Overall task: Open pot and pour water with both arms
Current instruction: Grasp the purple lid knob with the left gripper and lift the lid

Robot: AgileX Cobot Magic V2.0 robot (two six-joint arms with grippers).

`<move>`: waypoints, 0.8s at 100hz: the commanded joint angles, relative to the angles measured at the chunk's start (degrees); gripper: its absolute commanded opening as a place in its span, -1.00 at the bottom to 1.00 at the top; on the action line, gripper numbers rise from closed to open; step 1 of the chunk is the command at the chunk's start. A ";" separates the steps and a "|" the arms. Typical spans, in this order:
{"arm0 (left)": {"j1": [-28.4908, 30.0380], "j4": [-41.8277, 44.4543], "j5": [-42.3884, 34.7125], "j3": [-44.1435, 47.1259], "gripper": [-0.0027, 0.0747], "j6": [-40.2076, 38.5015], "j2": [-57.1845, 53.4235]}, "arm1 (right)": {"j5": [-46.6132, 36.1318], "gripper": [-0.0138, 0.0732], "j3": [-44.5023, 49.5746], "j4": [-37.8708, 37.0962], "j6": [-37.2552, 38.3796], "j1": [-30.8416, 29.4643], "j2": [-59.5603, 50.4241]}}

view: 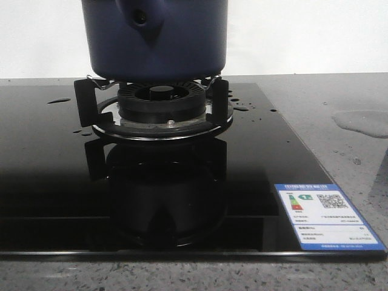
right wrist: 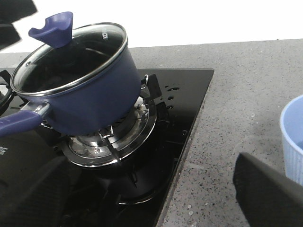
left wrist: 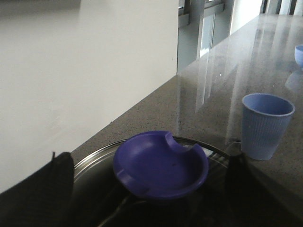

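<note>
1. Front view shows the pot (view: 154,39) sitting on the burner (view: 160,103) of a black glass stove (view: 54,182), its stub with a small round hole facing the camera.
2. Water drops lie on the glass beside the burner, and a puddle (view: 362,123) spreads on the grey stone desk (view: 327,97) to the right of the stove.
3. An energy label (view: 324,216) is stuck on the near right corner of the stove.
4. Right wrist view shows the pot with its glass lid (right wrist: 68,56) on, a blue knob (right wrist: 53,28) standing on top and the long handle (right wrist: 19,124) reaching off to one side.
5. A pale blue container (right wrist: 294,137) stands on the desk just beside a dark finger of the right tool (right wrist: 270,196); only that finger and a dark mass opposite show, and I cannot tell whether the right tool is clenched or released.
6. Left wrist view looks closely down on the blue knob (left wrist: 161,164) and the lid rim, with dark fingers (left wrist: 45,189) of the left tool on either side of the knob; whether they press it I cannot tell.
7. A pale blue ribbed cup (left wrist: 265,125) stands on the desk past the lid.
</note>
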 commanded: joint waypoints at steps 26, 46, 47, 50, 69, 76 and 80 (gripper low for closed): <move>-3.25 -4.72 -0.33 -6.12 0.64 4.08 4.33 | -3.81 0.73 -1.98 1.81 -0.90 -0.29 0.59; -3.25 -6.02 -0.33 -8.29 0.64 4.08 7.58 | -3.81 0.73 -1.98 1.81 -0.90 -0.29 0.59; -3.25 -6.00 -0.33 -8.29 0.64 4.08 7.78 | -3.81 0.73 -1.98 1.81 -0.90 -0.29 0.59; -3.25 -6.54 -0.33 -8.29 0.64 4.08 8.06 | -3.81 0.73 -1.98 1.81 -0.90 -0.29 0.59; -3.64 -6.79 0.14 -8.29 0.61 4.08 9.29 | -3.81 0.73 -1.98 1.81 -0.90 -0.29 0.59; -4.32 -6.88 0.36 -8.29 0.52 4.08 9.54 | -3.93 0.73 -1.98 1.81 -0.90 -0.29 0.59; -4.47 -6.88 0.36 -8.29 0.45 4.08 9.64 | -3.93 0.73 -1.98 1.81 -0.90 -0.29 0.59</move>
